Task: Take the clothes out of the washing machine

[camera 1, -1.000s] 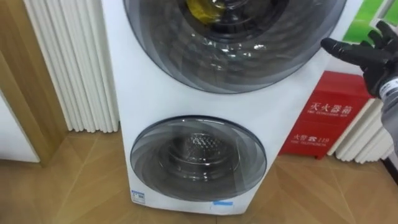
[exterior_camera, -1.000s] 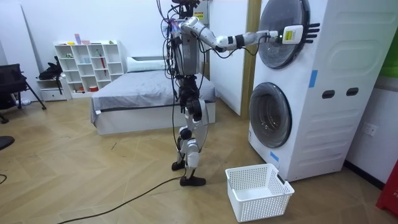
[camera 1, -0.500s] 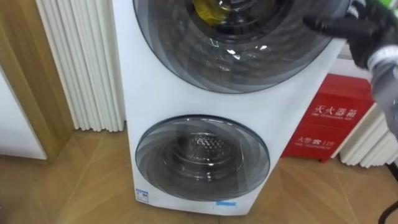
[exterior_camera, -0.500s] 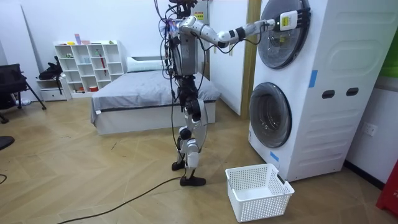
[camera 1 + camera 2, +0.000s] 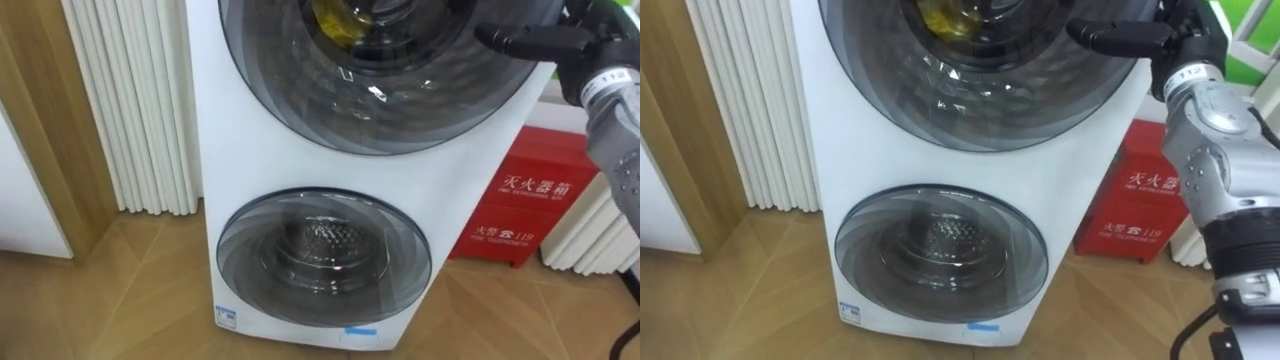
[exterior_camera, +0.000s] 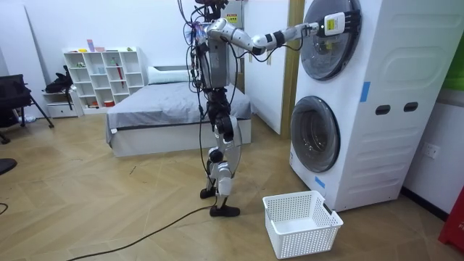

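Observation:
A white stacked washing machine (image 5: 250, 180) fills the eye views, with a round dark-glass upper door (image 5: 380, 90) and a smaller lower door (image 5: 325, 255), both closed. Behind the upper glass a bit of yellow cloth (image 5: 335, 20) shows in the drum. My right hand (image 5: 560, 45) is raised at the upper door's right rim, its black fingers (image 5: 510, 40) straight and pointing left across the glass. The room view has me standing upright in front of the machine, right arm stretched out and the hand (image 6: 335, 23) on the upper door.
A white laundry basket (image 6: 301, 221) stands on the wood floor near the machine's foot. A red cabinet (image 5: 525, 195) sits right of the machine and white ribbed panels (image 5: 130, 100) left of it. Behind me are a bed (image 6: 174, 109) and a shelf unit (image 6: 101, 76).
My right hand has moved up and left from beside the machine onto the upper door's right rim. The eye views have shifted slightly.

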Controlling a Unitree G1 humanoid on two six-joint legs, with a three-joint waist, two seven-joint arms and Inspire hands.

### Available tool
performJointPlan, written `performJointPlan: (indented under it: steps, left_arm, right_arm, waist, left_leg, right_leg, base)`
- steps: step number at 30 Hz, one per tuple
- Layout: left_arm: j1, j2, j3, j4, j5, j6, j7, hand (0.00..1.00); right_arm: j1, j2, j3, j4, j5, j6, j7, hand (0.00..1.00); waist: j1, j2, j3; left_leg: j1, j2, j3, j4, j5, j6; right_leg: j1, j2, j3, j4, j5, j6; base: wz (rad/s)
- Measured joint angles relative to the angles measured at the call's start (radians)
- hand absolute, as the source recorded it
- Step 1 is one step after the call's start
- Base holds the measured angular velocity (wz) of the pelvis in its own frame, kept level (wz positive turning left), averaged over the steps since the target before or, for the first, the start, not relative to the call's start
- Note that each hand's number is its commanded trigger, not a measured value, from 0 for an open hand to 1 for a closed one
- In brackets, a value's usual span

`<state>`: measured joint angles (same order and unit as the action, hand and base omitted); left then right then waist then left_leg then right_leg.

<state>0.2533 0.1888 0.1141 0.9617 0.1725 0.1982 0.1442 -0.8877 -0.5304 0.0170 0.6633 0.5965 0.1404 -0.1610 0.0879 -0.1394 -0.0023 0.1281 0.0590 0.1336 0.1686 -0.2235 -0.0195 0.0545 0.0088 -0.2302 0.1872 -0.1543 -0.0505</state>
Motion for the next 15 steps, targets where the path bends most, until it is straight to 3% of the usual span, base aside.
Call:
performJointPlan:
  steps: [6, 12, 15]
  left_arm:
    - [0.004, 0.006, 0.001, 0.0, 0.023, 0.016, -0.001, 0.0]
    - [0.014, 0.009, 0.002, 0.0, 0.039, 0.025, -0.006, 0.0]
    - [0.013, 0.021, 0.002, 0.003, 0.038, 0.026, -0.006, 0.0]
  right_arm:
    - [-0.001, -0.025, 0.001, 0.061, 0.008, -0.018, 0.033, 0.0]
    - [-0.001, -0.034, 0.012, 0.069, -0.09, -0.019, 0.045, 0.0]
    - [-0.001, -0.043, 0.031, 0.063, -0.092, -0.019, 0.045, 0.0]
  waist:
    - [0.02, 0.006, 0.0034]
    - [0.04, 0.032, -0.0022]
    - [0.04, 0.034, -0.0021]
  left_leg:
    - [-0.019, -0.001, -0.009, 0.008, 0.0, 0.0]
    - [-0.025, -0.001, -0.01, 0.012, 0.0, 0.0]
    - [-0.028, 0.0, -0.011, 0.021, 0.0, 0.0]
  right_leg:
    - [-0.004, -0.004, -0.02, -0.002, 0.001, -0.001]
    - [-0.006, -0.004, -0.022, -0.003, 0.002, -0.002]
    - [-0.006, -0.003, -0.021, -0.003, 0.002, -0.003]
  base:
    - [0.05]
    - [0.0]
    - [0.0]
